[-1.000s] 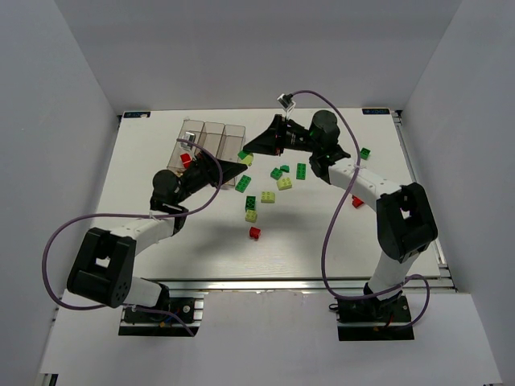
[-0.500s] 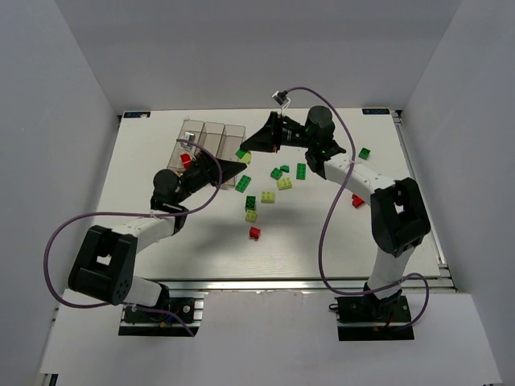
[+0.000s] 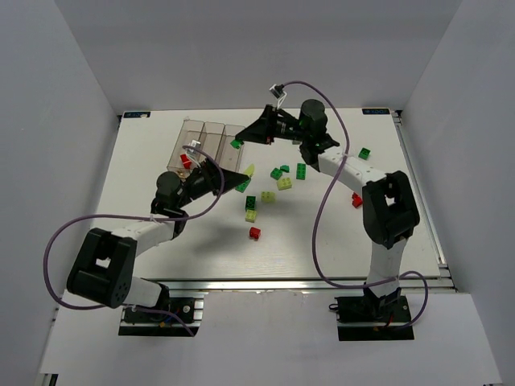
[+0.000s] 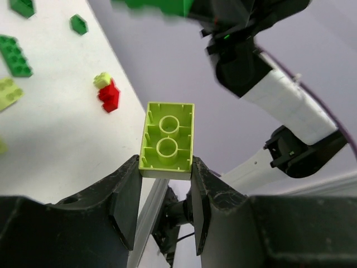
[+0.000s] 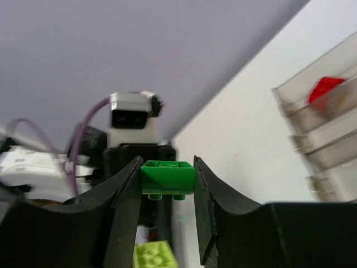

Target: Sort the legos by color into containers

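My left gripper (image 3: 246, 172) is shut on a pale yellow-green lego (image 3: 249, 170), lifted off the table just right of the containers (image 3: 205, 138). The left wrist view shows that lego (image 4: 167, 139) clamped between my fingers, hollow underside toward the camera. My right gripper (image 3: 240, 143) is shut on a dark green lego (image 3: 236, 144) above the right end of the containers. The right wrist view shows it (image 5: 167, 178) pinched between both fingers, studs down. One red lego (image 3: 186, 160) lies in the leftmost bin, and it also shows in the right wrist view (image 5: 325, 89).
Loose legos lie mid-table: green ones (image 3: 277, 173), (image 3: 301, 170), (image 3: 250, 202), yellow-green ones (image 3: 284, 183), (image 3: 251, 215) and a red one (image 3: 255, 233). Another red (image 3: 357, 201) and green (image 3: 364, 153) lie at the right. The two grippers are close together.
My right gripper has swung left and back with the green lego, to above the containers. My left gripper has sunk slightly with the yellow-green lego.
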